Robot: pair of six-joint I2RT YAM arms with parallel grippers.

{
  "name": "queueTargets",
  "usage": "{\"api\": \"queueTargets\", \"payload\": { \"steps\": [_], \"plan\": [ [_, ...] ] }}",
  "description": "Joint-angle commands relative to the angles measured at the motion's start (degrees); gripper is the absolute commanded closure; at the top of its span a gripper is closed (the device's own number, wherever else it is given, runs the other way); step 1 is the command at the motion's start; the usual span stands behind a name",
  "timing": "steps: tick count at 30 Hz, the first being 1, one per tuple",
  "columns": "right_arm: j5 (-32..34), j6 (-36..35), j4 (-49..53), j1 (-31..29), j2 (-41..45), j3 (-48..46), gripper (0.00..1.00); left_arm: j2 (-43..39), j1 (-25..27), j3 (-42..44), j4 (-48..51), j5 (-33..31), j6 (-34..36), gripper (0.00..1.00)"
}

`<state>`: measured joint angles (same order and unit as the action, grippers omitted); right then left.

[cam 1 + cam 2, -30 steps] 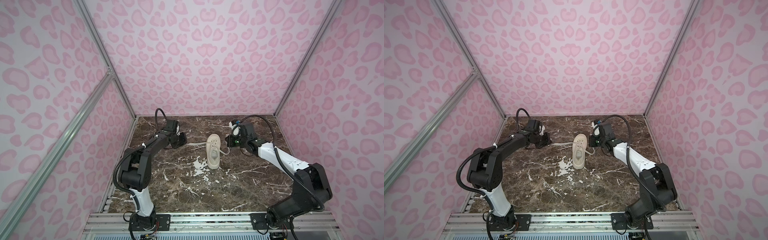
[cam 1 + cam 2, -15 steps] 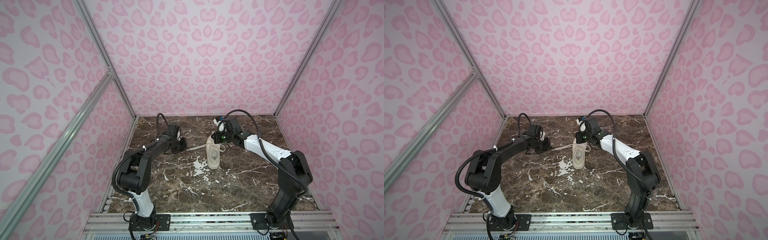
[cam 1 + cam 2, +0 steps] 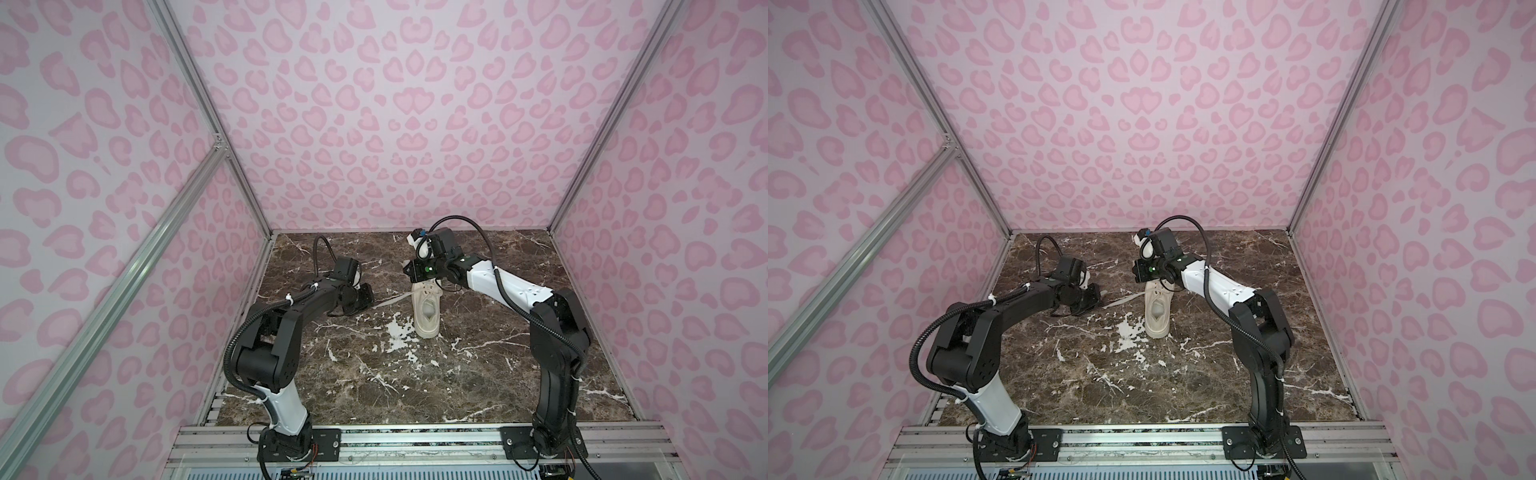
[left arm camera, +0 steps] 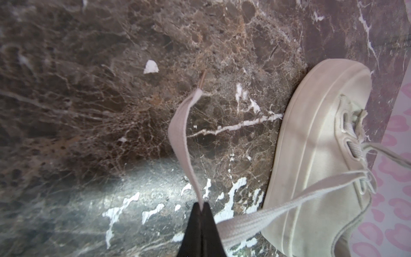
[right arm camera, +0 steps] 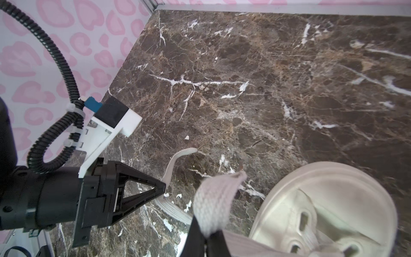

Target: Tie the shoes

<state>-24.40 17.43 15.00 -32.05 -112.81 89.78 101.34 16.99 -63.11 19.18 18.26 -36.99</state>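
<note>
The shoes are a single cream sneaker (image 3: 427, 309) (image 3: 1158, 311) standing mid-table, toe toward the back wall. My left gripper (image 3: 368, 297) (image 3: 1096, 299) hovers low to its left, shut on one flat lace (image 4: 278, 213) that runs taut from the eyelets. That lace's free end (image 4: 180, 133) droops to the marble. My right gripper (image 3: 407, 268) (image 3: 1136, 272) is above the toe, shut on the other lace (image 5: 215, 200), which folds over its tips. In the right wrist view the left gripper (image 5: 163, 189) shows close by, and the sneaker (image 5: 322, 211) lies below.
The dark marble table (image 3: 374, 374) is walled by pink patterned panels. An aluminium rail (image 3: 415, 440) carries both arm bases at the front edge. The back wall stands a short way behind the right gripper.
The right gripper swung left from the shoe's right side to above its toe, carrying its lace. The left gripper shifted slightly nearer, still gripping its lace.
</note>
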Motion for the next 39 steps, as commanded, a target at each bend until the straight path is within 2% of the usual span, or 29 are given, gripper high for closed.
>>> {"api": "queueTargets", "payload": {
  "steps": [1,11,17,22,23,25,28,30,31,33,39],
  "plan": [
    [-0.7,0.8,0.6,-0.1,-1.3,0.7,1.0,-0.5,0.1,0.4,-2.0,0.3,-0.4,0.97],
    [-2.0,1.6,1.7,-1.6,-5.8,3.4,1.0,-0.5,0.2,0.6,-2.5,0.6,-0.7,0.97],
    [0.1,1.7,2.7,-1.8,-9.4,5.8,0.99,-0.4,0.3,1.0,-2.6,0.7,-0.7,0.97],
    [0.3,1.3,4.2,-1.8,-10.9,7.9,0.61,-0.4,0.4,1.3,-2.6,0.7,-0.6,0.97],
    [0.6,1.2,4.5,-1.8,-10.7,8.0,0.57,-0.4,0.4,1.4,-2.5,0.6,-0.6,0.97],
    [1.4,0.7,5.0,-1.8,-10.0,8.1,0.49,-0.5,0.4,1.7,-2.2,0.3,-0.4,0.91],
    [2.5,-0.1,6.2,-1.6,-8.9,8.1,0.41,-0.7,0.5,1.9,-1.6,-0.5,0.3,0.73],
    [3.0,-0.5,6.9,-1.3,-8.1,7.9,0.39,-1.1,0.5,2.2,-1.2,-0.8,0.6,0.65],
    [3.3,-0.7,7.1,-1.1,-7.5,7.7,0.38,-1.3,0.4,2.2,-0.9,-1.0,0.7,0.57],
    [3.7,-1.2,7.2,-0.8,-6.5,6.9,0.37,-1.6,0.5,2.2,0.0,-1.6,1.4,0.52],
    [4.2,-1.4,5.9,1.7,-1.2,1.4,0.36,-4.4,0.4,1.7,3.4,-4.4,6.9,0.44]
  ]
}}
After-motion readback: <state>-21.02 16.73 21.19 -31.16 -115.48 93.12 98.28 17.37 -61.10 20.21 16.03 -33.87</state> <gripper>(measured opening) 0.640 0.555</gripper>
